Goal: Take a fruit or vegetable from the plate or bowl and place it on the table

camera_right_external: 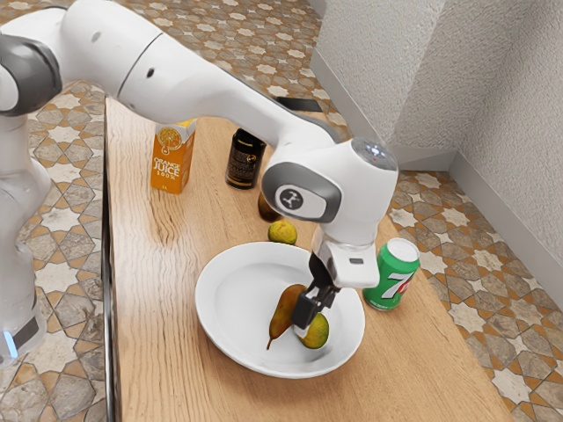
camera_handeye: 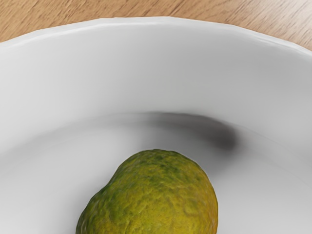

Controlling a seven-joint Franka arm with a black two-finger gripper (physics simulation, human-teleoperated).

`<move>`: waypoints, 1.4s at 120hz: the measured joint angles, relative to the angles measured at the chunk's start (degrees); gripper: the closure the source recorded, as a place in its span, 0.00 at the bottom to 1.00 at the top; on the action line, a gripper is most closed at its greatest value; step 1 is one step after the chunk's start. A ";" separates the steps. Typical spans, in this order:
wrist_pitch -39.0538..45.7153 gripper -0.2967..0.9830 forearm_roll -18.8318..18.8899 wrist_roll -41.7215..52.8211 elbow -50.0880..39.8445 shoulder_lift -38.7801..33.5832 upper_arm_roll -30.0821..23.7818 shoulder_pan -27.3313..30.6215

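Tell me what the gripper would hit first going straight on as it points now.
Most likely the green-yellow fruit in the white bowl: the gripper points down at it. I can't tell whether any gap is left between them.

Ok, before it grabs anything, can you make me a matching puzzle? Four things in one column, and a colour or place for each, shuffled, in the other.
Things:
1. Can
2. Pear
3. Bowl
4. Carton

Colours and places:
A. white and round
B. mostly orange, with "JUICE" printed on it
C. green, beside the bowl
D. brownish, inside the bowl

Right pairs: 1-C, 2-D, 3-A, 4-B
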 joint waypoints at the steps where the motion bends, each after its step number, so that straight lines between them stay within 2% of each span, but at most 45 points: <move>1: 0.03 0.23 0.00 0.01 0.00 0.05 0.00 -0.01; 84: 1.12 0.23 0.04 1.12 0.48 3.93 0.54 0.04; 107: 1.48 0.44 0.03 1.29 0.45 4.28 0.53 0.05; 123: 1.72 0.53 0.16 1.33 0.46 4.42 0.55 0.15; 144: 1.80 0.58 0.45 1.19 0.67 3.59 0.37 -0.17; 168: 0.43 0.57 0.62 1.13 5.30 2.92 -0.87 -1.22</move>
